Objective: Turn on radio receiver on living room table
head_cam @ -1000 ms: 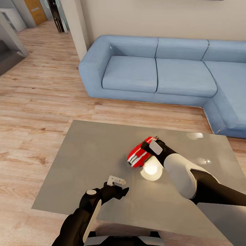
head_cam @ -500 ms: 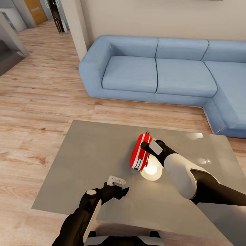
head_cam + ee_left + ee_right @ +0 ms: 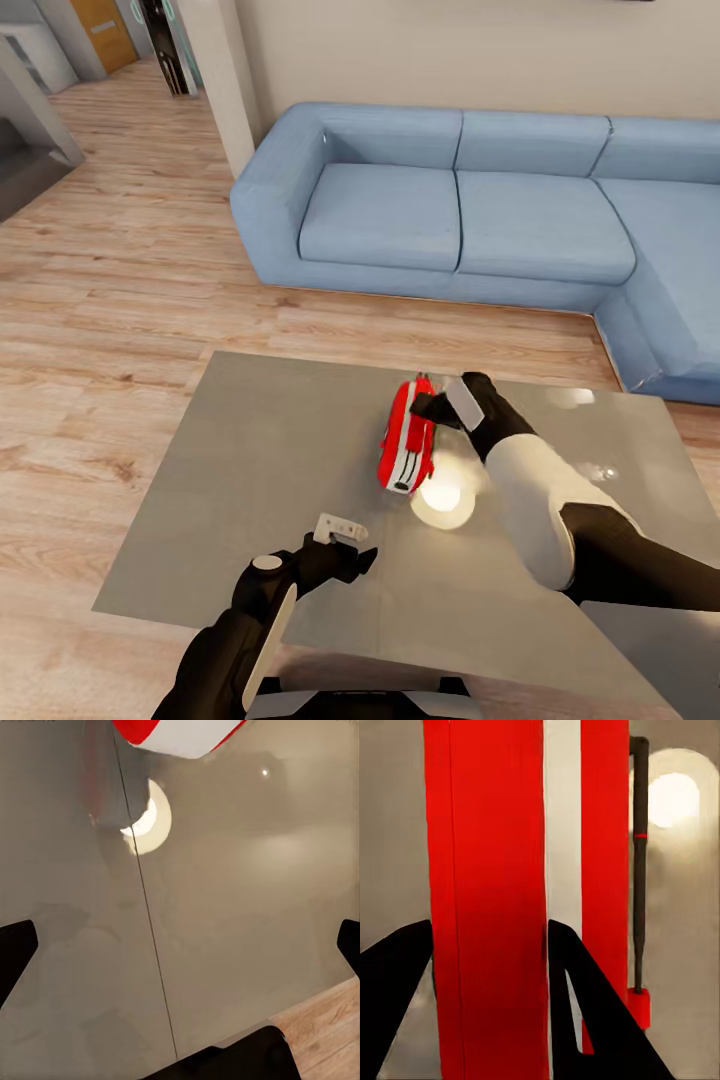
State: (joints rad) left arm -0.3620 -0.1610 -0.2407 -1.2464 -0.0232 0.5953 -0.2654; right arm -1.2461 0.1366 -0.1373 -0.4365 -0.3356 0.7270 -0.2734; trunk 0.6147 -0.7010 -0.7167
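Red with white stripes, the radio receiver [image 3: 408, 447] is held in the air above the middle of the grey surface [image 3: 250, 460], and the right pincer [image 3: 428, 405] pinches its body between both black fingers [image 3: 394, 997]. The left pincer [image 3: 338, 532] is spread apart over the near part of the surface, well apart from the radio receiver, and the blue sofa [image 3: 450, 210] is behind.

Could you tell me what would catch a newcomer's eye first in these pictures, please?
Most striking is the red radio receiver with white stripes, near the middle of the glossy grey table, with the right gripper at its far end, a finger on either side of its body in the right wrist view. Beside it glows a round lamp reflection. Behind the table runs a long blue sofa.
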